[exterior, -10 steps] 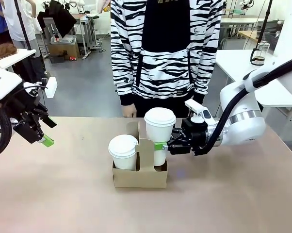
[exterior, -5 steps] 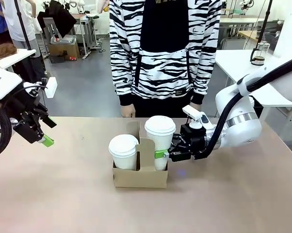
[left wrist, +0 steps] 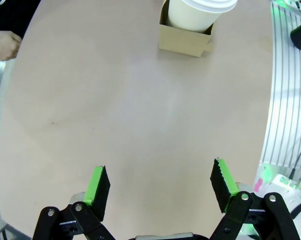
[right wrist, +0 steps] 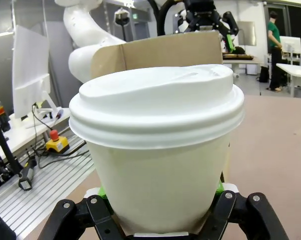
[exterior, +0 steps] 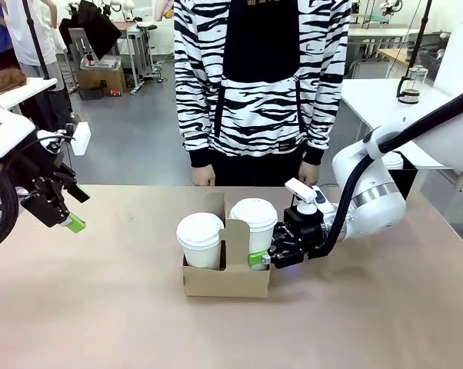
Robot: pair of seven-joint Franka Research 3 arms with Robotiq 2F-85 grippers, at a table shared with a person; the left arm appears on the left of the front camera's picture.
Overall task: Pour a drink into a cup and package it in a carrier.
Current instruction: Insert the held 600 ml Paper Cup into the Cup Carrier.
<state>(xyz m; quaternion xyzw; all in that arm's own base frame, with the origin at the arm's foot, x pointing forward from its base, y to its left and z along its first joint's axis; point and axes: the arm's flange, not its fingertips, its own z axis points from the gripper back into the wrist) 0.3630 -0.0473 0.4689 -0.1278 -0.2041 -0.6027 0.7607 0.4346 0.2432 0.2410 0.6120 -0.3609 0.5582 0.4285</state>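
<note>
Gripping the lidded white cup (exterior: 254, 231) near the middle of the front view with the right gripper (exterior: 264, 259), fingers clenched on its lower side, green pad just showing at the cup's right edge. Sitting low in the right-hand hole of the brown carrier (exterior: 227, 278), apparently not yet fully seated, though the cardboard wall is hiding the cup's base. Standing in the left-hand hole, a second lidded cup (exterior: 200, 239), with the upright handle (exterior: 234, 244) rising between the two.

Filling the centre of the right wrist view, the cup (right wrist: 158, 152), black gripper links (right wrist: 80, 217) closing in at the lower corners.

Hanging at the left edge of the front view, the left gripper (exterior: 68, 217), clear of the table. Spreading wide and released in the left wrist view (left wrist: 159, 186), fingers grasping nothing, carrier (left wrist: 185, 41) at the top of the frame.

Standing behind the table (exterior: 101, 307), a person in a striped top (exterior: 262, 77).
</note>
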